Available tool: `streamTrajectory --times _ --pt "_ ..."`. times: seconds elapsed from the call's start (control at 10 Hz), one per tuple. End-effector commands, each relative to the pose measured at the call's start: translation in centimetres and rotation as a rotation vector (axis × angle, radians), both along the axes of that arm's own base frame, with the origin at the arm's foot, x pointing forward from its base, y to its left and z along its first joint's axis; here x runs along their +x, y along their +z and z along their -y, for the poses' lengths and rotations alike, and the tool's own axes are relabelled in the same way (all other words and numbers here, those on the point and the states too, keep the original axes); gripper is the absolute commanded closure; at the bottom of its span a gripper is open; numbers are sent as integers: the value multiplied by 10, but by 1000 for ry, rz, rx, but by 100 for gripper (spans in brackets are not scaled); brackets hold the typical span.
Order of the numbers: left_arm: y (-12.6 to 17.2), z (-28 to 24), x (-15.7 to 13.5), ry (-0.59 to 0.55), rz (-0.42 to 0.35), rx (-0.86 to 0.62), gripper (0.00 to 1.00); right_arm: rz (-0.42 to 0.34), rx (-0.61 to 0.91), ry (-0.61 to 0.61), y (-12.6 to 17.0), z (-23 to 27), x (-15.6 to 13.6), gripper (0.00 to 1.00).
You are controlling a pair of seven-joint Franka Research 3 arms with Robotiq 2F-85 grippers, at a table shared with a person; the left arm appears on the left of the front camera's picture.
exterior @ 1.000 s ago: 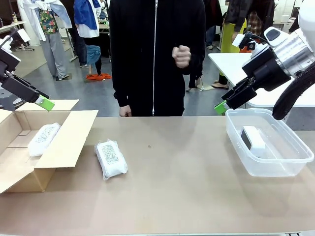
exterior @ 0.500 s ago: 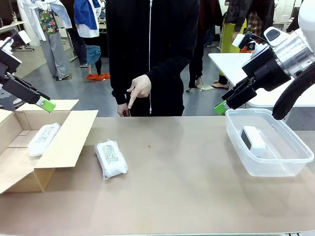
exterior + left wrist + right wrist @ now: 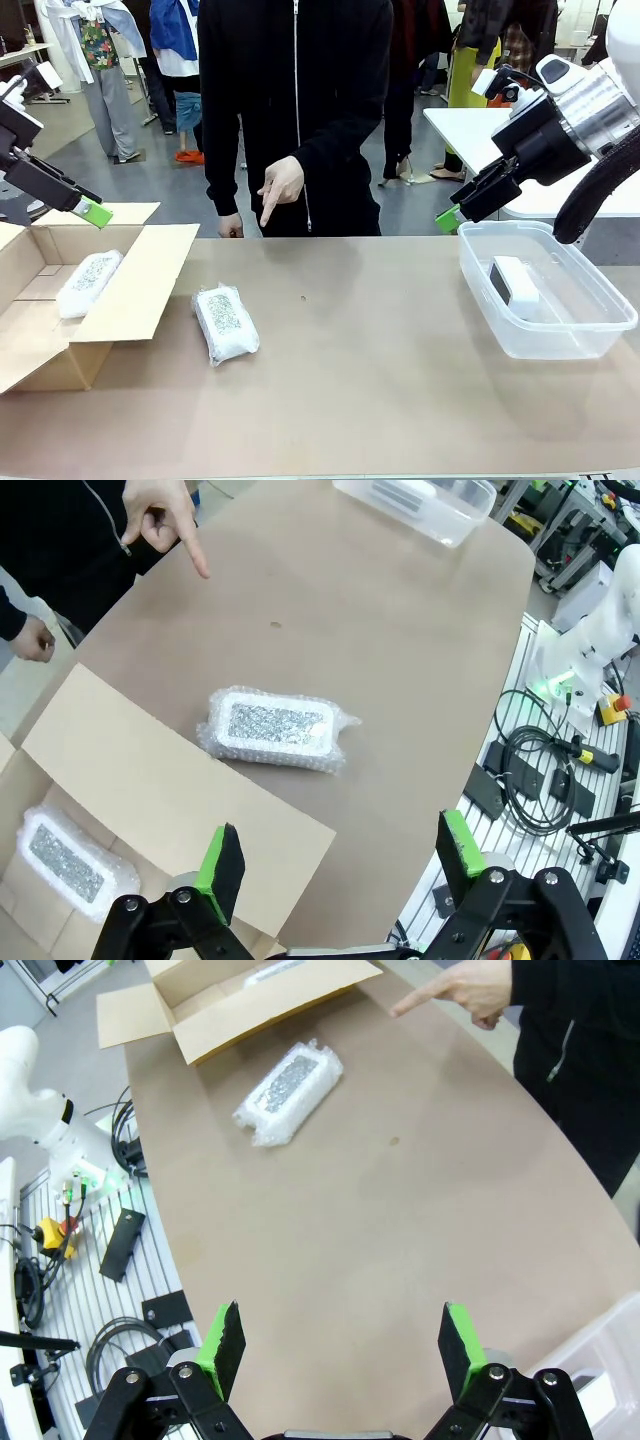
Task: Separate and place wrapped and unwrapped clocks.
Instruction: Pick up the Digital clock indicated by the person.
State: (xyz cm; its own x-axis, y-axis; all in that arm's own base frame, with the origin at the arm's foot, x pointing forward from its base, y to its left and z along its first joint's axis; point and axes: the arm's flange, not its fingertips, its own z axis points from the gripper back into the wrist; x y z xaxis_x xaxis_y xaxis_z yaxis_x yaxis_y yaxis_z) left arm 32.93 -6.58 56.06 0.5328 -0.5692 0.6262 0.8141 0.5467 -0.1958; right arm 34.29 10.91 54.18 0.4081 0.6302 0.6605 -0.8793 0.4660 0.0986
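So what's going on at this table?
Nothing is held. The left pincer hangs open above the cardboard box, which holds one wrapped clock; the right pincer hangs open by the clear tub holding the bare clock. A second wrapped clock lies on the table beside the box, and the person's hand points down toward the table.

Table: carries a box, a tub and one loose bundle.
Box: at the table's 9 o'clock side.
Tub: at the table's 3 o'clock side, well apart from the box.
First wrapped clock: inside the box.
Second wrapped clock: on the table, just beside the box, at its 3 o'clock.
Bare clock: inside the tub.
Person's hand: by the far edge at 12 o'clock, at 1 o'clock from the second wrapped clock.
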Motion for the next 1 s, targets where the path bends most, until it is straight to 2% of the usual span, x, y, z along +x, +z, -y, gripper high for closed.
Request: streamTrajectory --times 0.0,0.7,0.8,0.9 --pt "-5 1 1 -6 22 -12 0 -7 -12 4 -1 0 0 0" --pt "-5 1 1 -6 22 -12 0 -7 -12 4 -1 0 0 0" --pt "0 0 0 0 0 0 0 -7 -12 4 -1 0 0 0" --pt "2 18 -1 78 -27 65 0 -7 -12 4 -1 0 0 0"
